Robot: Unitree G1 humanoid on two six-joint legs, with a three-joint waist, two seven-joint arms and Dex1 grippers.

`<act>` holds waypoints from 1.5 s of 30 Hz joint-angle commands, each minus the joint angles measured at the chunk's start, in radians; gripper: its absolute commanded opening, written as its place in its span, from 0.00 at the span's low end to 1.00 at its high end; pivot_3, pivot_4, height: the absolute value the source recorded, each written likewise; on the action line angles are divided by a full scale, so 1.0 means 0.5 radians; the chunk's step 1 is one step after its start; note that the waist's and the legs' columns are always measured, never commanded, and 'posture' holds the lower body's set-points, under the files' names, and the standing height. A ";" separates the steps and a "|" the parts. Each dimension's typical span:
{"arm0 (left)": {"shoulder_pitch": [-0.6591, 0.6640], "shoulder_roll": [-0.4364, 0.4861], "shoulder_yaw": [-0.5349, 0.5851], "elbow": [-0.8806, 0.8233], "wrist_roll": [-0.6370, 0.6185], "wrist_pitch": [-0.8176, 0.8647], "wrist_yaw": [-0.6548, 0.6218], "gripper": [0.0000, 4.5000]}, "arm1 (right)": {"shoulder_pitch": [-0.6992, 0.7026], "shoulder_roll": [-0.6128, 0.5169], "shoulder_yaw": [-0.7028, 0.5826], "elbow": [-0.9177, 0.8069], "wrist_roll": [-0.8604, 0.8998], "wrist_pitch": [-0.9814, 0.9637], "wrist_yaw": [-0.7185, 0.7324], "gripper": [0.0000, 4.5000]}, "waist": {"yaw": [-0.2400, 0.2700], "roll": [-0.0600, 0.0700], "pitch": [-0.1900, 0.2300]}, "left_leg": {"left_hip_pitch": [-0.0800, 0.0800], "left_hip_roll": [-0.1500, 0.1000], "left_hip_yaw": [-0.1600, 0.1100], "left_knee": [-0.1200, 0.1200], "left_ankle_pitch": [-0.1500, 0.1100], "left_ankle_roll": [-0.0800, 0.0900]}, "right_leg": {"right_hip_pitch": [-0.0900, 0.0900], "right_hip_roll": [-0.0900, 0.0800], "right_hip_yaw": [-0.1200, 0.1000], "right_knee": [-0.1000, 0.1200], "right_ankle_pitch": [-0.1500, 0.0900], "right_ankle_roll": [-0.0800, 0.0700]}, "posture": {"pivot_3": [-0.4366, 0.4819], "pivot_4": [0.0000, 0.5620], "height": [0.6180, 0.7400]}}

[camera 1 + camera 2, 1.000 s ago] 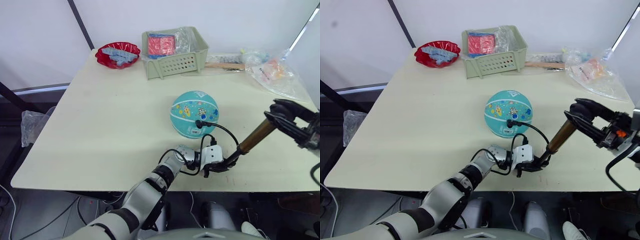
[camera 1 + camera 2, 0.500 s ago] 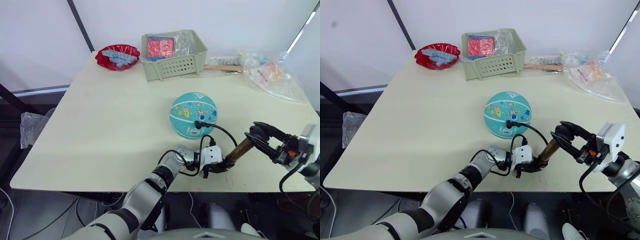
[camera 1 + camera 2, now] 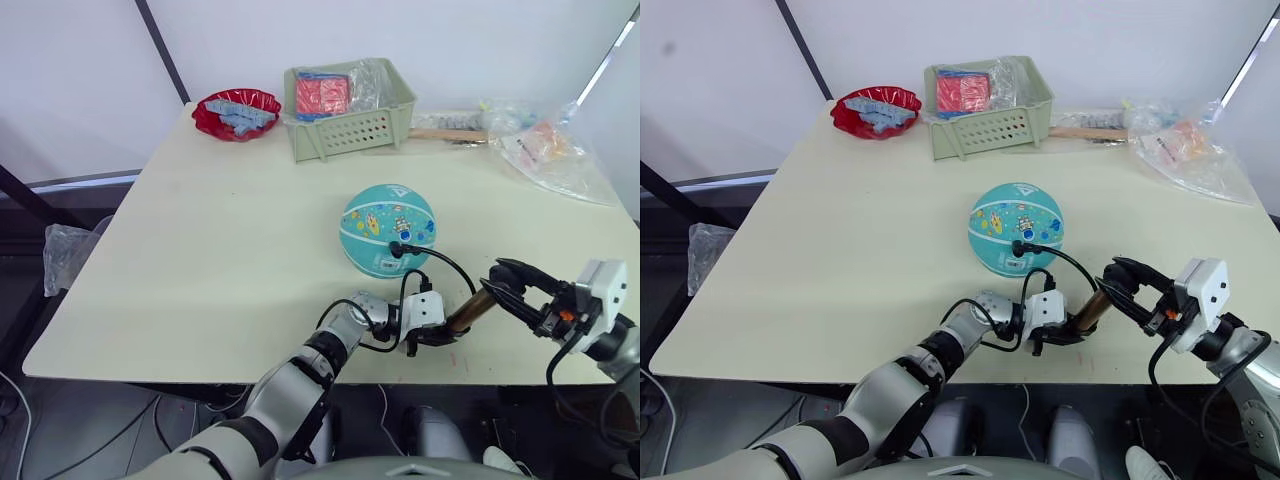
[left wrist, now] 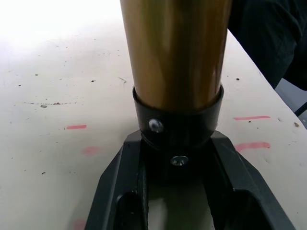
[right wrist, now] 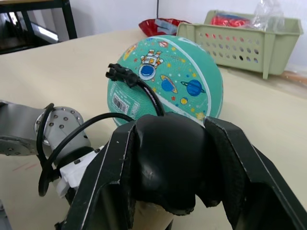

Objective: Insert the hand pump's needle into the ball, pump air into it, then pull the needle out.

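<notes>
My left pincer point(image 3: 437, 334) pinches the pump point(image 3: 468, 310) base near the surface's point(image 3: 220, 230) front edge; my right pincer point(image 3: 1118, 283) clamps its handle. The pump looks rigid and light.

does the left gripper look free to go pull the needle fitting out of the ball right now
Probably not. The left gripper is shut on the hand pump's base end, pinning it to the table. The needle fitting sits close by in the ball, but reaching means letting go first.
</notes>
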 commanded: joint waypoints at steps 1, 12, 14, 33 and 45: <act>0.080 0.051 -0.055 0.141 0.089 0.099 -0.004 0.23 | -0.092 -0.110 -0.259 -0.185 0.259 0.073 -0.001 0.37 | 0.000 0.002 0.002 | -0.001 -0.001 0.000 0.000 0.000 0.000 | 0.000 0.000 0.000 0.000 0.000 0.000 | 0.48 0.27 0.98; 0.076 0.041 -0.066 0.148 0.099 0.091 -0.007 0.23 | -0.300 -0.396 -0.719 -0.237 0.738 0.332 -0.058 0.37 | 0.002 0.002 0.007 | -0.002 -0.004 0.000 0.001 0.000 0.000 | 0.000 -0.002 0.000 0.000 0.000 0.000 | 0.48 0.27 0.98; 0.073 0.042 -0.065 0.150 0.098 0.091 -0.007 0.23 | -0.335 -0.432 -0.770 -0.229 0.795 0.369 -0.069 0.37 | 0.001 0.001 0.007 | -0.002 -0.004 0.000 0.001 0.000 0.000 | 0.000 -0.002 0.000 0.000 0.000 0.001 | 0.48 0.27 0.98; 0.082 0.058 -0.064 0.138 0.097 0.092 -0.016 0.23 | -0.131 -0.253 -0.317 -0.274 0.443 0.340 0.039 0.37 | -0.004 -0.006 0.001 | 0.003 -0.002 -0.001 0.002 0.000 0.000 | 0.002 0.001 0.000 0.002 0.000 0.000 | 0.48 0.27 0.98; 0.083 0.068 -0.056 0.128 0.090 0.097 -0.019 0.23 | 0.028 0.142 0.162 0.219 -0.193 -0.200 0.161 0.37 | -0.017 -0.016 -0.007 | 0.020 0.003 0.000 -0.001 0.000 0.000 | 0.016 0.006 0.001 0.003 -0.001 -0.001 | 0.48 0.27 0.98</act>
